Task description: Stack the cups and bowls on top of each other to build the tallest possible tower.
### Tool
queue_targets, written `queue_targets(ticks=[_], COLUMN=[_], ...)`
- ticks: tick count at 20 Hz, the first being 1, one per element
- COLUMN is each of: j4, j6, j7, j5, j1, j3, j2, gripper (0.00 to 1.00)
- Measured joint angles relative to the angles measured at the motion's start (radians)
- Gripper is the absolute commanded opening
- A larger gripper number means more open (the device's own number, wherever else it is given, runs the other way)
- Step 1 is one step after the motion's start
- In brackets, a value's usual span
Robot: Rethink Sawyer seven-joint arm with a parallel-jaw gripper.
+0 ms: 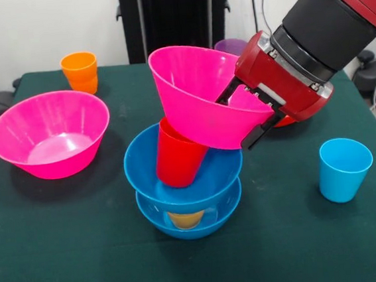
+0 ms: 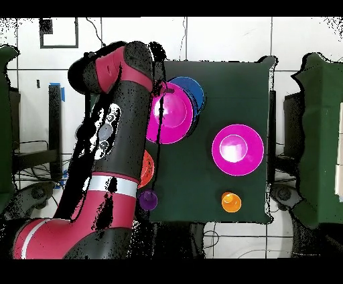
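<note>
At the table's middle stands the tower [image 1: 185, 194]: two blue bowls [image 1: 185, 181], glossy, with a yellow cup [image 1: 186, 218] showing in the gap between them. A red cup [image 1: 178, 158] sits mouth up and tilted in the upper blue bowl. A pink bowl [image 1: 204, 96] rests tilted on the red cup, its mouth tipped toward 2 o'clock. The gripper [image 1: 251, 116] comes in from 2 o'clock with its jaws open over the pink bowl's rim, one finger inside, one outside.

A second pink bowl [image 1: 49, 133] sits upright at 9 o'clock of the tower, well apart. An orange cup [image 1: 80, 72] stands at 11 o'clock, a light blue cup [image 1: 344, 168] at 3 o'clock. A purple cup [image 1: 231, 46] shows behind the tilted bowl. In the overhead view an orange-red bowl [image 2: 147, 167] peeks from under the arm [image 2: 114, 134].
</note>
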Motion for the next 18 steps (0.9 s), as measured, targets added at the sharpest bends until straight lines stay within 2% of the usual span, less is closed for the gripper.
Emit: queue_targets(ticks=[8,9,18], j4=[0.000,0.000,0.000], j6=[0.000,0.000,0.000], j7=[0.000,0.000,0.000], j5=[0.001,0.002,0.004], j1=[0.000,0.000,0.000], j3=[0.000,0.000,0.000], j2=[0.000,0.000,0.001], gripper=[1.00,0.00,0.00])
